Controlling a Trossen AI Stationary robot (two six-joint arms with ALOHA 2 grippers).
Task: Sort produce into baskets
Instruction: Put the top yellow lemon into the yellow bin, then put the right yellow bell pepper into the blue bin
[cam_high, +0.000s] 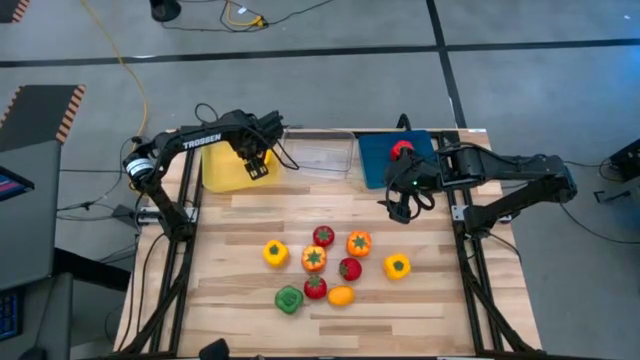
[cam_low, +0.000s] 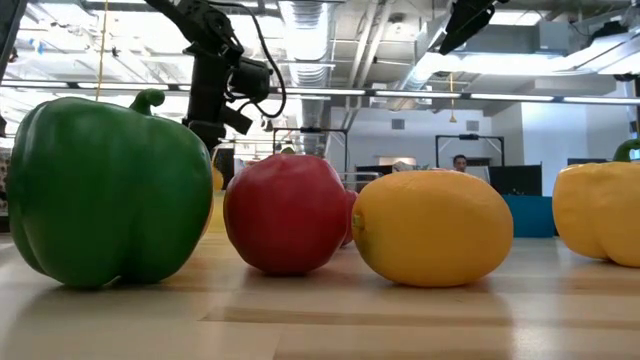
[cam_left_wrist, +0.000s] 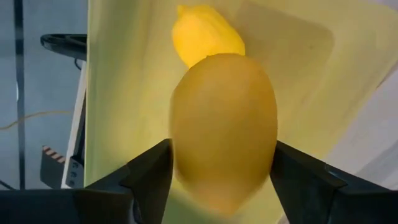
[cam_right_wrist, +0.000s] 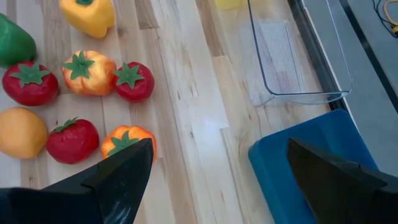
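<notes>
Now a lemon (cam_left_wrist: 224, 130) is seen between the left fingers (cam_left_wrist: 149, 180), above the yellow basket (cam_left_wrist: 118, 93), so it can be dropped in; whether it is gripped cannot be told. The right fingers (cam_right_wrist: 124, 174) are spread wide and empty.

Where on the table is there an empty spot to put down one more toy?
Bare wood runs between the clear basket and the produce cluster. There is also free wood left of the yellow pepper, and right of the other yellow pepper. The middle is crowded: tomatoes, peppers and citrus sit close together. The yellow basket is under the left gripper.
</notes>
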